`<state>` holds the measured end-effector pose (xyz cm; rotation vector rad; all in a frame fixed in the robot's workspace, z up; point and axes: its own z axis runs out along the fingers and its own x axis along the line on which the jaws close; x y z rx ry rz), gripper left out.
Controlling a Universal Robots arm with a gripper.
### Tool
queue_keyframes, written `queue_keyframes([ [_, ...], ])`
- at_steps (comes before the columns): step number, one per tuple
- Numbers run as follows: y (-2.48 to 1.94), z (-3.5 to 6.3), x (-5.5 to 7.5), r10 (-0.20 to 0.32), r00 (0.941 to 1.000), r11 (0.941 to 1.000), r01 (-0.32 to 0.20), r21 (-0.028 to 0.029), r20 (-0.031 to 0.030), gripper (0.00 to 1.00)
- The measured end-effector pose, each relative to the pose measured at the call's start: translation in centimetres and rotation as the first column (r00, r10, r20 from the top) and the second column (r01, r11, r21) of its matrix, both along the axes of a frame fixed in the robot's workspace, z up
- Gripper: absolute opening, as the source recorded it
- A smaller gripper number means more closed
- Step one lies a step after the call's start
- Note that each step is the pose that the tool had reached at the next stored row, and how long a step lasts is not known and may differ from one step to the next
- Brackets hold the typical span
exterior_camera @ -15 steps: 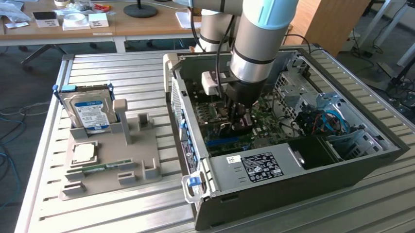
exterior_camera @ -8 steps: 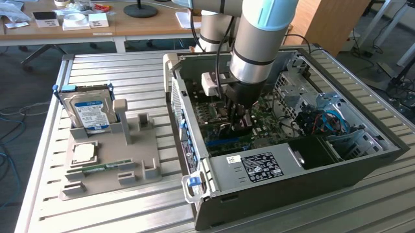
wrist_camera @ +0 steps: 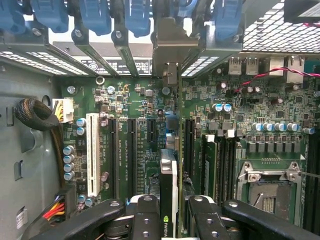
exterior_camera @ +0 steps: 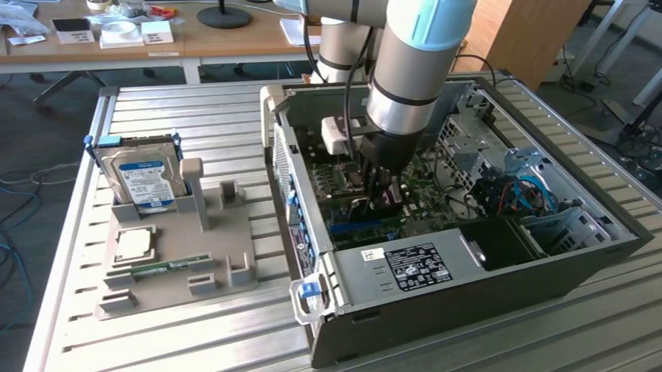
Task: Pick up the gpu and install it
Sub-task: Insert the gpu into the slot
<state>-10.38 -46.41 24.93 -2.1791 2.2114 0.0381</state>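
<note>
Slot brackets (wrist_camera: 117, 45) — RAM (wrist_camera: 209, 160) alongside

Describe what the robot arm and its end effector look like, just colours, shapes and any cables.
The arm is a thick silver-grey tube with a light blue joint cap and a black band near the wrist. A white box sits on its side, and a black cable runs along it. The end effector is black, its two fingers built of linked bars with round silver bolts.

arm (exterior_camera: 414, 70) reaching down into open computer case (exterior_camera: 455, 232) on the exterior view's right; gripper (exterior_camera: 377, 203) low over the motherboard (exterior_camera: 429, 194), holding the gpu (exterior_camera: 364, 208). left: grey tray (exterior_camera: 176, 263) with hard drive (exterior_camera: 145, 180), cpu (exterior_camera: 135, 245), ram stick (exterior_camera: 160, 267).
</note>
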Motion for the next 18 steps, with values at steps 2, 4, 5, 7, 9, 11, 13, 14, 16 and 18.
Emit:
queue_keyframes([
  [2,0.0,-0.11,0.0,0.0,1.0,1.0,0.0,0.0001,0.0,0.26],
  [4,-0.01,-0.25,0.0,0.0,1.0,1.0,0.0,-0.0004,-0.0003,0.26],
  [5,-0.01,-0.29,0.0,0.0,1.0,1.0,0.0,-0.0006,-0.0006,0.26],
  [7,-0.01,-0.33,0.0,0.0,1.0,1.0,0.0,-0.0006,-0.0005,0.26],
  [9,0.0,-0.37,0.0,0.0,1.0,1.0,0.0,0.0,0.0,0.26],
  [11,0.0,-0.36,0.0,0.0,1.0,1.0,0.0,0.0,0.0,0.26],
  [13,0.0,-0.37,0.0,0.0,1.0,1.0,0.0,0.0001,0.0,0.26],
  [14,0.0,-0.37,0.0,0.0,1.0,1.0,0.0,0.0,-0.0001,0.26],
  [16,0.0,-0.36,0.0,0.0,1.0,1.0,0.0,0.0002,0.0,0.26],
  [18,0.0,-0.29,0.01,0.0,1.0,1.0,0.0,0.0008,0.0005,0.26],
])
